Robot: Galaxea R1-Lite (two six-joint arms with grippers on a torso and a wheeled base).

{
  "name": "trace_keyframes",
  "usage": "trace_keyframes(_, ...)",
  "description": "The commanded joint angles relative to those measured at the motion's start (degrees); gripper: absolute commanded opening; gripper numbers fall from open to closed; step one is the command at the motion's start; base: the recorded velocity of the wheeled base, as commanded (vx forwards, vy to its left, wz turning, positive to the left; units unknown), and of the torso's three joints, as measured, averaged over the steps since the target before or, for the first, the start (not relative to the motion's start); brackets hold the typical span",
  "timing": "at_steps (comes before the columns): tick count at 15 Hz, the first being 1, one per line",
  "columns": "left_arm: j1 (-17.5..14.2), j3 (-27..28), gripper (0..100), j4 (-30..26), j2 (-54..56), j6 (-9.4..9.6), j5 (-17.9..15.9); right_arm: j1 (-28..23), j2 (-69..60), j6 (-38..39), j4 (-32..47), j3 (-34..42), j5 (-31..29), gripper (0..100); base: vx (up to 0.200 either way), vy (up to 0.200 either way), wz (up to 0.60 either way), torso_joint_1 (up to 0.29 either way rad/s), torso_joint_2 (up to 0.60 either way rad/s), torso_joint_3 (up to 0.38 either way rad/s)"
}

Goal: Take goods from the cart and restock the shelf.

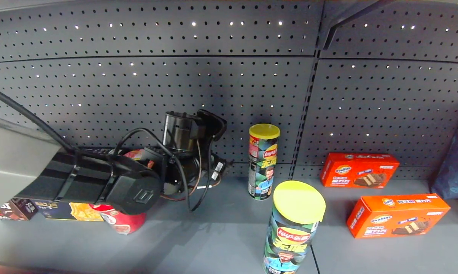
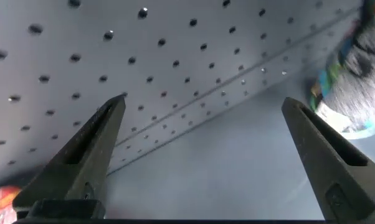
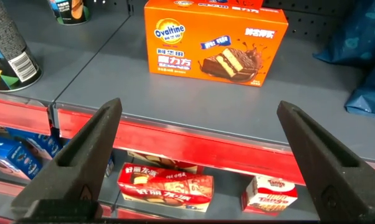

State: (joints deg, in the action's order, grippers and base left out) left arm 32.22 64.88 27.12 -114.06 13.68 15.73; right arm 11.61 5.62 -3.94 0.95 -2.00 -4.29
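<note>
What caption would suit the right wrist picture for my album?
Open right pincer facing the shelf, an orange cake box straight ahead, snack boxes one level below.

Back panel (image 1: 175, 76): dark grey, with a regular grid of punched dots.
Shelf (image 1: 213, 232): plain blue-grey. Its front strip (image 3: 194, 140) is red.
Near can (image 1: 294, 232) and far can (image 1: 263, 167): yellow lids, green-and-black printed bodies, red-yellow logo.
Near box (image 1: 398, 215) and far box (image 1: 358, 170), right: orange, with a brown cake picture.
Left: red tub (image 1: 122, 223), navy carton (image 1: 71, 210) with a yellow patch, brown carton (image 1: 16, 209).
Far right: dark blue bag (image 1: 455, 167) with a paler print.
</note>
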Motion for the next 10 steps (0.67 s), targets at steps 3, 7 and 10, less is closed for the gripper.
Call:
trace_keyframes(3, 2.1, 6.5, 100, -0.3, -7.1, 0.03, 1.9, 0.0, 0.1, 0.0, -0.1, 0.0, 0.0, 100, 0.000, 0.000, 0.00, 0.000, 0.00, 0.000)
trace_keyframes(7, 2.8, 8.5, 100, -0.4, -9.5, 0.03, 1.9, 0.0, 0.1, 0.0, 0.0, 0.0, 0.0, 100, 0.000, 0.000, 0.00, 0.000, 0.00, 0.000)
trace_keyframes(10, 2.7, 9.3, 100, -0.3, -10.2, -0.05, 1.9, 0.0, 0.1, 0.0, 0.0, -0.1, 0.0, 100, 0.000, 0.000, 0.00, 0.000, 0.00, 0.000)
